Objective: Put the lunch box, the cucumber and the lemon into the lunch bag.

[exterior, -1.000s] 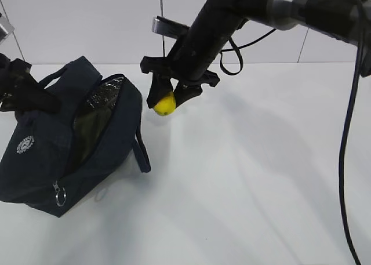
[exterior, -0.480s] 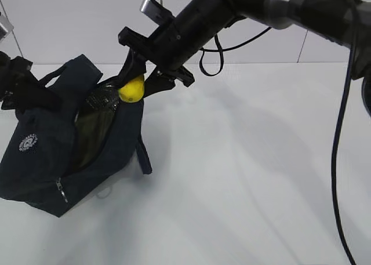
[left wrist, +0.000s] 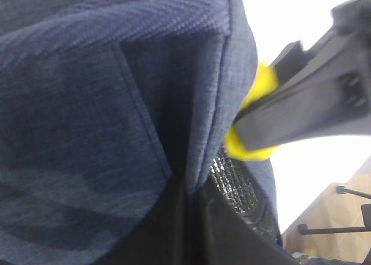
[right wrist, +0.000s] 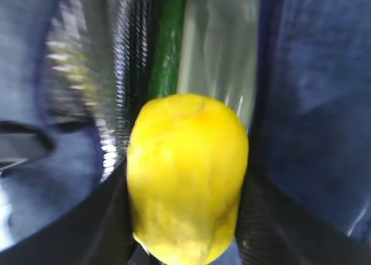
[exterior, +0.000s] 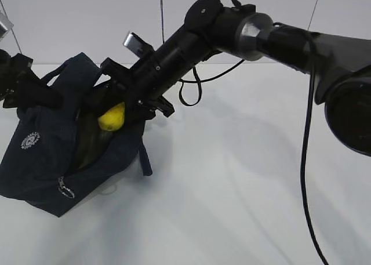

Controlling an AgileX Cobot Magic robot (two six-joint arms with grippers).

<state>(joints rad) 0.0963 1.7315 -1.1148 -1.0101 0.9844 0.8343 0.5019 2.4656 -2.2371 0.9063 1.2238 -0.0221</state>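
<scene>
Right end effector (exterior: 113, 118) grasps the lemon (exterior: 112, 118) at the bag (exterior: 40, 155) mouth, 3 o'clock side. Release only once clear above the cucumber (right wrist: 168, 50). Left end effector clenched, pinning bag fabric.

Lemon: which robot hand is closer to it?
Right. The right gripper holds the lemon at the lunch bag opening; the left gripper grips the bag's far side.

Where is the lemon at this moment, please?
In the exterior view, left of centre: the lemon sits between the right gripper's fingers at the lunch bag's open mouth.
</scene>
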